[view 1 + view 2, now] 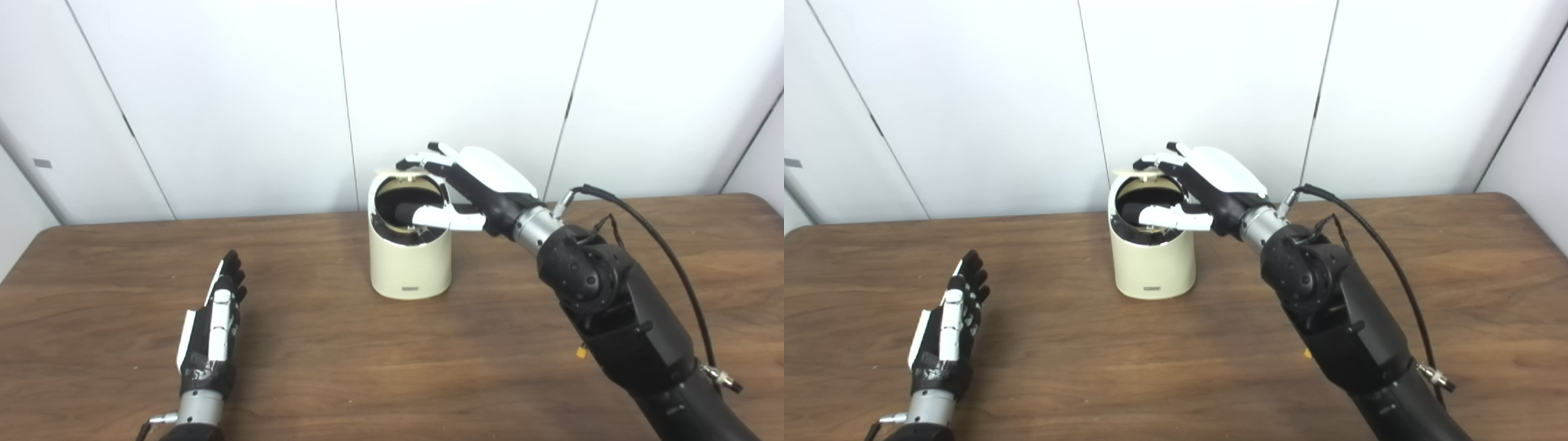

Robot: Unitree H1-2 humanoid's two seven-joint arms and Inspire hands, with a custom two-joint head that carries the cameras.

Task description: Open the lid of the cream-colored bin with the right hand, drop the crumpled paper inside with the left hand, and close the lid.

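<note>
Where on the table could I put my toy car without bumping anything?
Bare wood lies between the left hand and the cream bin, and along the front edge between both arms. It is crowded at the bin's top, where the right hand reaches.

The left hand hovered above the table at the lower left, its forearm entering from the bottom edge, fingers extended forward and held close together, holding nothing. The right arm rose from the lower right, bent at the wrist. The right hand was raised, palm turned left, fingers curled forward and thumb extended below them.
</note>
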